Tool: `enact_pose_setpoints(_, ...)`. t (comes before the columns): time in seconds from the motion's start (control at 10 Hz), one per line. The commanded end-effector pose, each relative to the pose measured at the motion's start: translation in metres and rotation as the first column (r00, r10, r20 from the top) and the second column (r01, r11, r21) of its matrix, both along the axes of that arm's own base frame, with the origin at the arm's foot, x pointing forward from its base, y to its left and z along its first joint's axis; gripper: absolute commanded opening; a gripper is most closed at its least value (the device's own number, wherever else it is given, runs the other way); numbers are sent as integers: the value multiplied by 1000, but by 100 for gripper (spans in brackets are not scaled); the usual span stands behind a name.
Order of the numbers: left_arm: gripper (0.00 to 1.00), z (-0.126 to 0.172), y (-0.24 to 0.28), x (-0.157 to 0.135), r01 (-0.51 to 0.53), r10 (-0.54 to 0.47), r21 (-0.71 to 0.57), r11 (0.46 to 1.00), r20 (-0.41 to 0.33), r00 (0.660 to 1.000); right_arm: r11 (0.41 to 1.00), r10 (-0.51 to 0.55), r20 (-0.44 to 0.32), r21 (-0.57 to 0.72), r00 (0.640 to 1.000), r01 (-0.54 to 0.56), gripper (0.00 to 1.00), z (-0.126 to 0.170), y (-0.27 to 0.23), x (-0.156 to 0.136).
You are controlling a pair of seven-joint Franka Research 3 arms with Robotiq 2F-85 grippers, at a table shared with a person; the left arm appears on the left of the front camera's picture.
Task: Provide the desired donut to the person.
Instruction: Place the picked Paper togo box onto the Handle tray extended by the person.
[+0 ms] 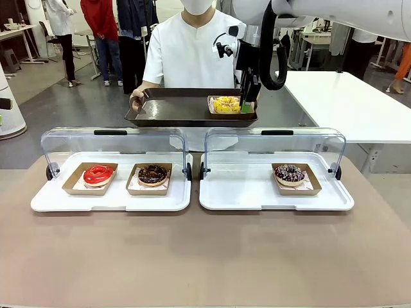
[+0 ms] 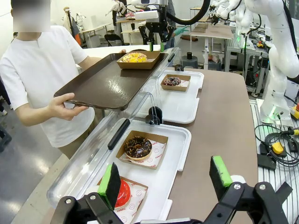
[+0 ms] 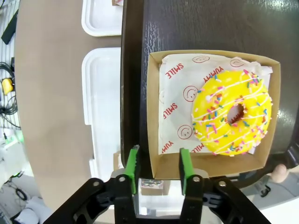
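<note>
Yellow sprinkled donut [image 3: 232, 113] sits in its cardboard box [image 3: 205, 165] on the brown tray [image 1: 173, 109], held by the person [image 1: 186, 58] beyond the desk [image 1: 192, 256]. Right gripper [image 3: 159, 156]: jaws part-open, straddling one box wall. Left gripper [image 2: 165, 172]: wide open off to the left of the left case.

the front view looks across the worktop [image 1: 192, 256] at the dark tray [image 1: 173, 109] the person [image 1: 186, 58] holds, from well back. the left wrist view faces the tray from one side, well off, slightly above. the right wrist view looks straight down, just above the tray. all three share the tray.
</note>
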State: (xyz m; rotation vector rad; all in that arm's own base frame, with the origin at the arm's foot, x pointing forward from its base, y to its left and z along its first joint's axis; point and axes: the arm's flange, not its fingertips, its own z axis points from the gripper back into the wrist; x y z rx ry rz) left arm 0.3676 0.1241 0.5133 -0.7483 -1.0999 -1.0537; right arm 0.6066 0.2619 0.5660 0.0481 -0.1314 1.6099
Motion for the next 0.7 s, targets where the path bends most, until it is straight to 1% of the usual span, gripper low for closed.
enact_pose_setpoints(0.0, 100, 1, 1, 0, -4, 4, -8, 1000, 10, 1000, 1000, 0, -16, 27, 1000, 1, 100, 7, 2, 7)
enact_pose_setpoints(0.6, 100, 1, 1, 0, -4, 4, -8, 1000, 10, 1000, 1000, 9, -29, 26, 1000, -9, 100, 7, 2, 4)
